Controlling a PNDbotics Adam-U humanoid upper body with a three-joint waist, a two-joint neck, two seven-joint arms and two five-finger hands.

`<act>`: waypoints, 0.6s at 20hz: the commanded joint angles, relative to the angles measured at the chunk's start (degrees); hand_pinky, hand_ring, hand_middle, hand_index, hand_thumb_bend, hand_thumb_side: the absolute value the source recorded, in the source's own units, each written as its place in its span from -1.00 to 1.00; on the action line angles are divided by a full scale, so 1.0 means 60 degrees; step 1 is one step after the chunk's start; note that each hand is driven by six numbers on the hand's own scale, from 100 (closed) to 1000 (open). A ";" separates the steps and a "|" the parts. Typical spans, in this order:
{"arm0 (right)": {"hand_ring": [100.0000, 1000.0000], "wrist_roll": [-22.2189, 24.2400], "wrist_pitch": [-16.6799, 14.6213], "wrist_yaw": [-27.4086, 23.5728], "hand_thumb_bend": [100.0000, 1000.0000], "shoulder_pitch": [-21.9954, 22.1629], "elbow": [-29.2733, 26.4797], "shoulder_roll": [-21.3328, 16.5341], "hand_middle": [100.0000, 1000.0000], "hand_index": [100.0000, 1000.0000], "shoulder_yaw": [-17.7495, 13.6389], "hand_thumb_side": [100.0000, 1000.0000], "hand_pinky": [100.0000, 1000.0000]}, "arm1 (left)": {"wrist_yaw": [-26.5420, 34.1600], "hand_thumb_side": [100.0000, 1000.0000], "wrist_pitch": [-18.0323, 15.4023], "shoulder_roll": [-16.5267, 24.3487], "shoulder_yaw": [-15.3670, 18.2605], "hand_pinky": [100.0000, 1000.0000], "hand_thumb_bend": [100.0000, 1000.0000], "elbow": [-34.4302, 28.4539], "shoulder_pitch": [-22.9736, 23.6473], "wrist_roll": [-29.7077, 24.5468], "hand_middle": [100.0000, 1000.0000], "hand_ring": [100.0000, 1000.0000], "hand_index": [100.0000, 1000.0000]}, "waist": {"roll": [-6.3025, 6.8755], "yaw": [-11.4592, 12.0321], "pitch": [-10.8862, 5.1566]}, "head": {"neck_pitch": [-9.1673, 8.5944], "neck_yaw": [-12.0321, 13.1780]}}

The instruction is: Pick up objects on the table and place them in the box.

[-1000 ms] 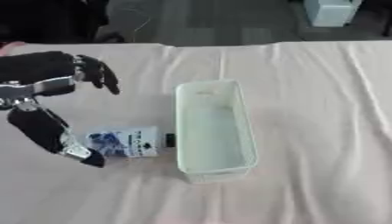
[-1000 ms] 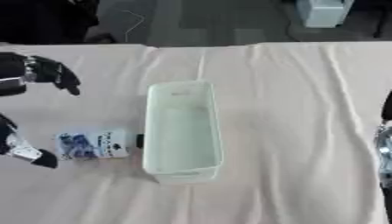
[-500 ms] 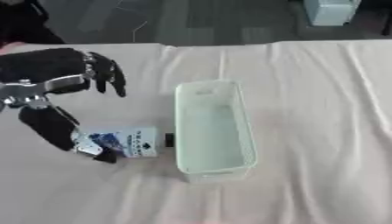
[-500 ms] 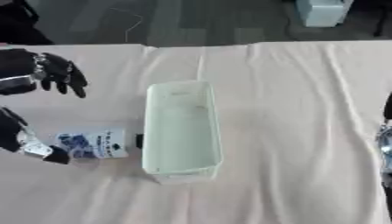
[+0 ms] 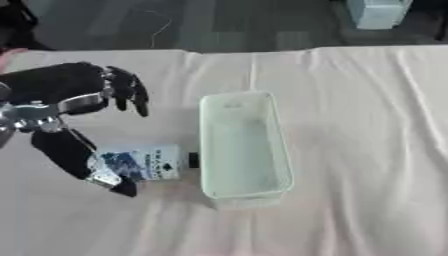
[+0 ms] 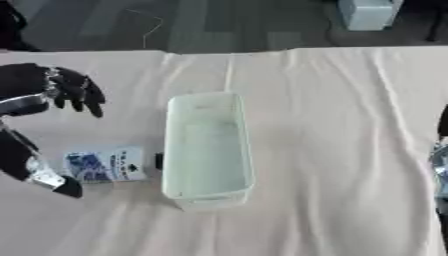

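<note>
- The bottle [image 5: 140,163], white with blue print, lies just left of the box [image 5: 241,145], touching its wall.
- It looks firm and round, probably slippery; pinch across its body.
- The left hand [image 5: 83,107] straddles it, fingers spread wide, holding nothing.

Desk [image 5: 350,100] w/ pale pinkish-beige cloth, creased, one fold running from far edge toward middle. Beyond desk's far edge: dark grey floor [image 5: 227,25]. A thin pale cable [image 5: 157,25] lies curled on floor, just past desk edge. Light blue-white boxy unit [image 5: 378,12] on floor beyond desk's far right part. Light even, soft, no hard shadows.
</note>
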 commanded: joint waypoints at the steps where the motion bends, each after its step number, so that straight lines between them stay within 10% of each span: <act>1: -0.52 0.0919 -0.0890 -0.0005 -1.00 -0.0116 -0.0126 -0.0235 -0.31 -0.04 -0.0045 1.00 -0.87 | 0.0119 0.11 0.0512 0.0103 0.0091 -0.06 0.66 -0.0108 -0.0048 -0.0220 0.43 0.18 0.52 | -0.0006 0.0014 -0.0082 | -0.0003 0.0001; 12: -0.52 0.0914 -0.0894 -0.0011 -1.00 -0.0148 -0.0126 -0.0231 -0.31 -0.04 -0.0046 1.00 -0.87 | -0.0285 0.07 0.1318 0.0055 0.0087 -0.04 0.59 -0.0108 0.0060 -0.0803 0.42 0.19 0.52 | -0.0012 -0.0007 -0.0058 | -0.0003 -0.0014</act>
